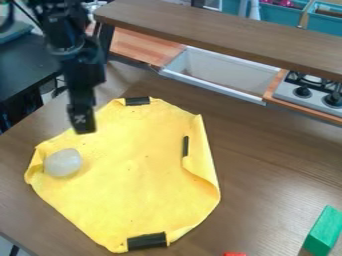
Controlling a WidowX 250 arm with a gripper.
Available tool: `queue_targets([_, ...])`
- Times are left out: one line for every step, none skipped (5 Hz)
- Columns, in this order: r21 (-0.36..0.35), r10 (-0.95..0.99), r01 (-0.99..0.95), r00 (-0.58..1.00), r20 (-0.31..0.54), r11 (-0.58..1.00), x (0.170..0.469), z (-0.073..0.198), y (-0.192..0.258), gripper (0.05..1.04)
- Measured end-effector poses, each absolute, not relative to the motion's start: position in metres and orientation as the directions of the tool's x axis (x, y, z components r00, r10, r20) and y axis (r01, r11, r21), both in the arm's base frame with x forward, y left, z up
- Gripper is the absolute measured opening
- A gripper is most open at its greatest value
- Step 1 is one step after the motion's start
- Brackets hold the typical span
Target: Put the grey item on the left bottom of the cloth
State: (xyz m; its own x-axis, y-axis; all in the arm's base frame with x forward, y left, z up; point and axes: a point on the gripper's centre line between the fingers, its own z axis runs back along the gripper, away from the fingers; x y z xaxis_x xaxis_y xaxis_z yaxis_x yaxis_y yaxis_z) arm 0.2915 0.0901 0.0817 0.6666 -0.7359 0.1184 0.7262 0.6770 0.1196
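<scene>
Black gripper [83, 126] hangs near the upper left edge of the yellow cloth [140, 175]; if it is apart or together, I cannot tell. Nearest on the bench [267, 190], the black strip [147, 241] lies on the cloth's bottom edge, and the green block [323, 231] is well apart at the right. Farther up, the rounded grey item [63, 162] rests on the cloth, close to its left corner. The step in hand seems to be the picking: the gripper should be centred over the item, opened enough, and lowered straight. The smooth round side may slip, so close softly around its middle, without pinching the fabric. After, lift a little, carry toward the bottom left, and release low, so it does not roll.
</scene>
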Motion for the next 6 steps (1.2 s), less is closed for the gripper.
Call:
queue_targets([0.110,-0.732,0.724,0.672,0.110,0.681,0.2891,0.0809,0.0915,1.001])
queue_targets([0.109,-0.733,0.725,0.671,0.109,0.680,0.2887,0.0810,0.0909,1.001])
queue_targets([0.110,-0.733,0.725,0.671,0.110,0.680,0.2893,0.0809,0.0911,1.001])
queue_targets([0.110,-0.733,0.725,0.671,0.110,0.680,0.2893,0.0809,0.0911,1.001])
queue_targets([0.110,-0.733,0.725,0.671,0.110,0.680,0.2893,0.0809,0.0911,1.001])
queue_targets([0.109,-0.733,0.725,0.671,0.109,0.680,0.2889,0.0805,0.0909,1.001])
